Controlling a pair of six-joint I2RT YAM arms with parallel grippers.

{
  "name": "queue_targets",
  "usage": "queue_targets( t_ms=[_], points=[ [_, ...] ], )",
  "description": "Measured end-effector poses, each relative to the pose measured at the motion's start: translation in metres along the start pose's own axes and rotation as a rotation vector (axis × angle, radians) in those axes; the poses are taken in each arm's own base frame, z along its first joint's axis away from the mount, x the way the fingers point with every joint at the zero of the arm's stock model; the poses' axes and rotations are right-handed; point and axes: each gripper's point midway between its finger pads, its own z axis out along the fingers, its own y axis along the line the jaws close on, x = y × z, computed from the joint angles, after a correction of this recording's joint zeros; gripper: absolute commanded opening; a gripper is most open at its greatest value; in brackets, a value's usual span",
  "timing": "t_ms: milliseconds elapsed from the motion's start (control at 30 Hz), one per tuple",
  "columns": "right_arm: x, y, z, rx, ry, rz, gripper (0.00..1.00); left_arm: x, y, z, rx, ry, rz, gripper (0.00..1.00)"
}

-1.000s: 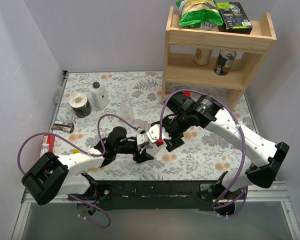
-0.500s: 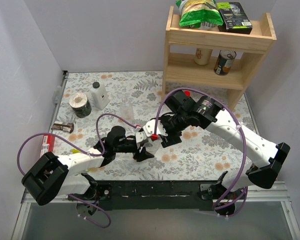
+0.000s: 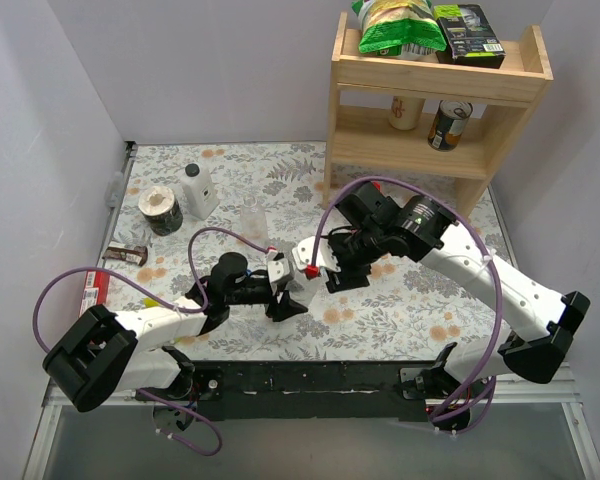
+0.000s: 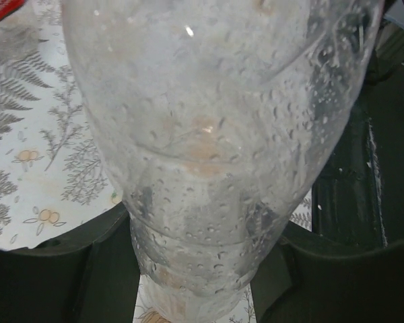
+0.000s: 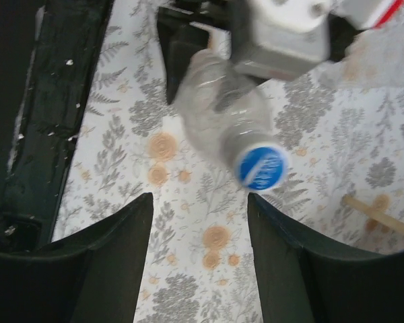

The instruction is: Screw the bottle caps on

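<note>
A clear bottle point(image 4: 209, 134) beaded with droplets fills the left wrist view, and my left gripper point(image 4: 198, 269) is shut on its narrow part. In the right wrist view the same bottle point(image 5: 212, 108) points its blue cap point(image 5: 260, 166) toward the camera. My right gripper point(image 5: 200, 202) is open just short of that cap, with only the floral tabletop between its fingers. The cap sits right above the right-hand fingertip point(image 5: 256, 202). From above, the two grippers point(image 3: 283, 290) point(image 3: 325, 272) meet near the table's middle. A second clear bottle point(image 3: 255, 220) stands behind them.
A white opaque bottle point(image 3: 198, 190) and a round tin point(image 3: 161, 210) stand at the back left. A snack bar point(image 3: 128, 255) and a red packet point(image 3: 97, 285) lie at the left edge. A wooden shelf point(image 3: 430, 150) fills the back right. Its wooden foot stands on the table.
My right gripper has turned a little but barely moved, and its jaws have narrowed somewhat. The left gripper keeps its hold on the bottle.
</note>
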Motion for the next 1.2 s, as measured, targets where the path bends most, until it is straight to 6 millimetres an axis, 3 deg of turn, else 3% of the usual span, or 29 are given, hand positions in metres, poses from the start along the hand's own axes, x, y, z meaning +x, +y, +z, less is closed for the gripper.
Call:
queue_targets(
  t_ms=[200,300,433,567,700,867,1200],
  points=[
    [0.019,0.023,-0.004,-0.028,0.032,0.107,0.65,-0.006,0.015,-0.004,-0.062,-0.025,-0.021,0.00],
    [0.029,0.002,-0.012,0.039,0.010,0.228,0.72,-0.006,0.013,-0.004,-0.049,-0.024,-0.019,0.00],
    [0.032,-0.046,-0.024,0.172,-0.082,0.364,0.79,-0.004,0.007,-0.004,-0.018,-0.014,-0.023,0.00],
    [0.004,-0.064,-0.028,0.180,-0.251,0.362,0.85,-0.005,0.004,-0.004,0.004,-0.010,-0.026,0.00],
    [-0.019,-0.059,-0.024,0.121,-0.357,0.340,0.86,-0.013,0.004,-0.002,0.015,-0.021,-0.016,0.00],
    [-0.032,-0.045,-0.016,0.032,-0.414,0.336,0.86,-0.018,0.005,0.000,0.022,-0.026,-0.011,0.00],
    [-0.034,-0.037,-0.005,-0.022,-0.433,0.354,0.85,-0.025,0.006,0.002,0.021,-0.036,-0.053,0.00]
  ],
)
